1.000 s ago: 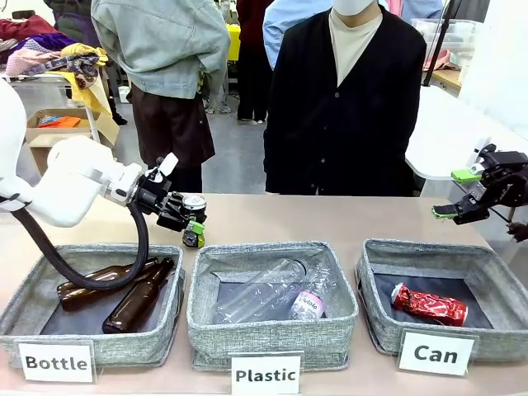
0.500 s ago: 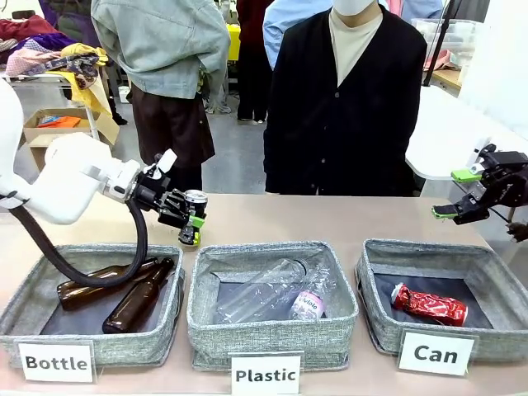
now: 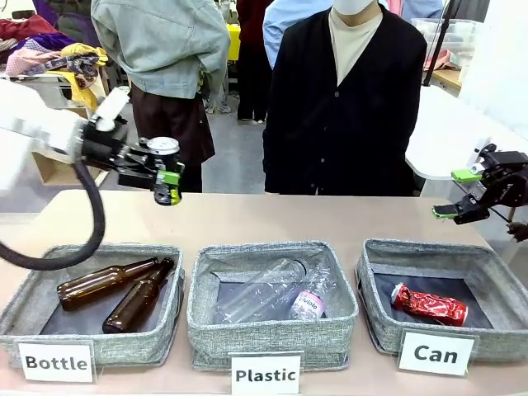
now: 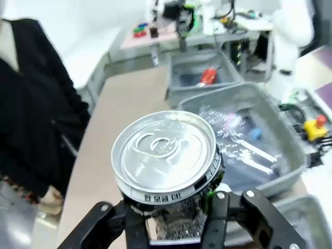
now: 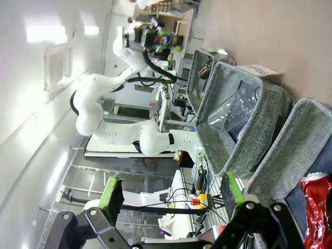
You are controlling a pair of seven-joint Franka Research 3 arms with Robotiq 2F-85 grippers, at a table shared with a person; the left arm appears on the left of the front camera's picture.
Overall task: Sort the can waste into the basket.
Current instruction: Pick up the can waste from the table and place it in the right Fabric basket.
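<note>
My left gripper is shut on a black can with a silver top, held upright high above the far left of the table. In the left wrist view the can's lid sits just above my fingers. A crushed red can lies in the grey basket behind the "Can" card at the right. My right gripper hangs open and empty past that basket's far right corner. The right wrist view shows its green pads apart, with the red can at the lower right.
The "Bottle" basket at the left holds two brown glass bottles. The "Plastic" basket in the middle holds clear plastic bottles. A person in black stands at the far table edge, with bare tabletop behind the baskets.
My left arm has lifted the black can up and to the left, away from the table surface. The right arm has not moved.
</note>
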